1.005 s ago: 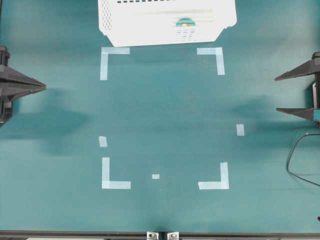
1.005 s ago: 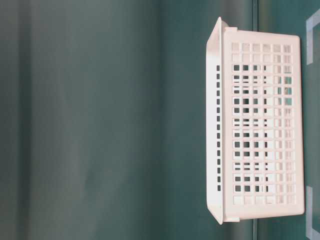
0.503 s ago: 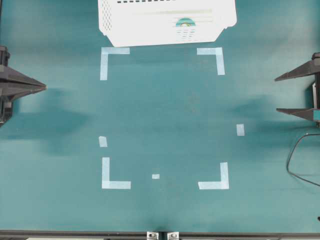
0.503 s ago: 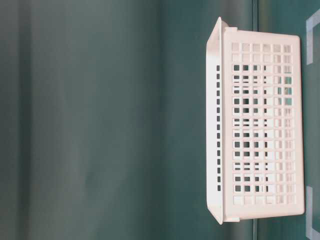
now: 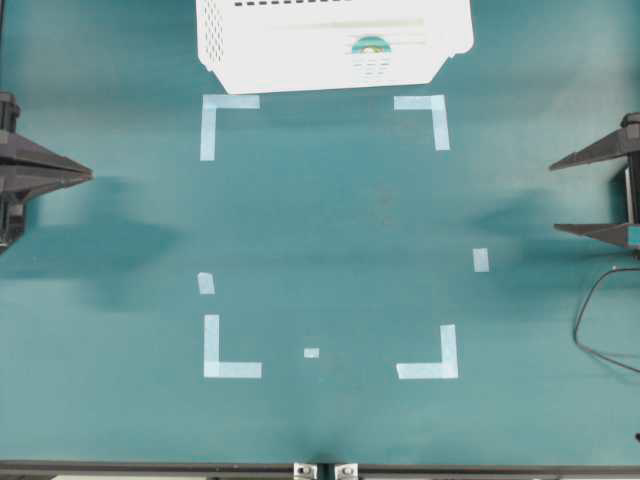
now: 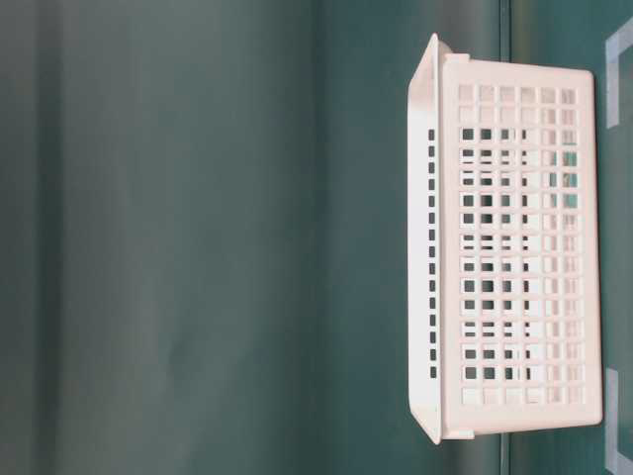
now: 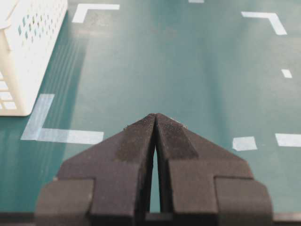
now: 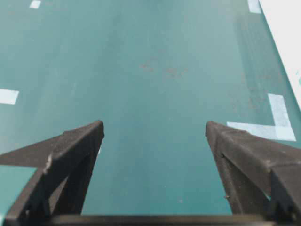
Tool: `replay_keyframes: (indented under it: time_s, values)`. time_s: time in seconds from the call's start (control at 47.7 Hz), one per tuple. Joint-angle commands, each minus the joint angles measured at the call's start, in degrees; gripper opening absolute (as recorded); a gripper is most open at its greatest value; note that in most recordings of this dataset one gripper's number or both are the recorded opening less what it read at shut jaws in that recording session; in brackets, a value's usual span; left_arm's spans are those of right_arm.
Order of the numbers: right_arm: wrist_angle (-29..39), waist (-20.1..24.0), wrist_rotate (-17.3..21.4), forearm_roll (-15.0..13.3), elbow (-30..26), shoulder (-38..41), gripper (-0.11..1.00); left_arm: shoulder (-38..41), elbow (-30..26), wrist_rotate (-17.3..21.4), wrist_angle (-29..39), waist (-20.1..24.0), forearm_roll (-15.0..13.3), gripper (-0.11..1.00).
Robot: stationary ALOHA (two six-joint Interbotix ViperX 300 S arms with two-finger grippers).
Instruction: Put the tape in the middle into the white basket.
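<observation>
A: Where is the tape (image 5: 371, 44)?

B: Inside the white basket (image 5: 300, 60), which sits at twelve o'clock on the green table (image 5: 330, 220) in the overhead view. The roll lies on the basket floor, toward its right half, and only its upper arc shows teal.

A: And from table level?

B: The white basket (image 6: 514, 262) shows its perforated side (that view is turned on its side); I cannot pick out the roll through the holes.

A: The grippers?

B: The left gripper (image 7: 155, 117) sits at nine o'clock of the overhead view, its fingers pressed together tip to tip with nothing between them. The right gripper (image 8: 154, 129) sits at three o'clock, fingers spread wide with only bare table between them. Both are well apart from the basket.

A: Anything else?

B: Pale corner marks (image 5: 230, 110) frame the middle of the table, and a black cable (image 5: 590, 320) loops near four o'clock.
</observation>
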Motion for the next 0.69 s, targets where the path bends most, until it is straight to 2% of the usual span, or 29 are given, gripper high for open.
replay_keyframes:
  time_s: [0.0, 0.67]
  values:
    - [-1.41, 0.09, 0.0, -0.09, -0.35, 0.35, 0.96, 0.44, -0.7, 0.09, -0.26, 0.26, -0.09, -0.11]
    - [-1.67, 0.0, 0.0, -0.09, -0.09, 0.35, 0.96, 0.44, -0.7, 0.09, -0.26, 0.26, -0.09, -0.11]
